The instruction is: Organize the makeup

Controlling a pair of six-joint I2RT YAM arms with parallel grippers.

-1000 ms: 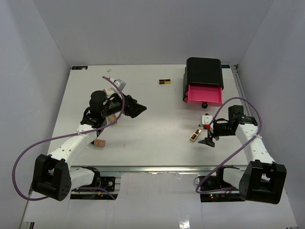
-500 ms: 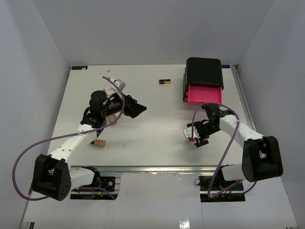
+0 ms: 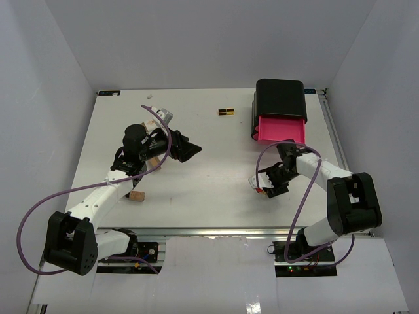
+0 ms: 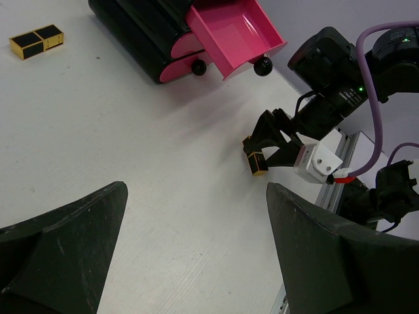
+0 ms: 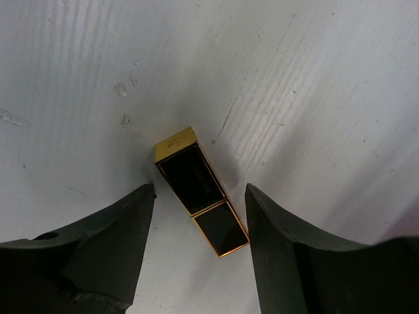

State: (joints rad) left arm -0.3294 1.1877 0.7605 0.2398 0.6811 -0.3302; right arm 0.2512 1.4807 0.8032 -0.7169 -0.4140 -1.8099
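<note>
The right gripper (image 5: 200, 191) holds its jaws spread around a black-and-gold rectangular tube (image 5: 203, 203) in front of the black box with pink drawer (image 3: 280, 98). The left gripper (image 4: 196, 190) has its jaws spread too.

white table (image 3: 216, 157) carries: black box with pink drawers (image 3: 280, 98) far right, top drawer pulled open; black-and-gold tube (image 3: 227, 111) far centre; second black-and-gold tube (image 5: 201, 199) near right; cork cylinder (image 3: 137, 195) near left.
</note>
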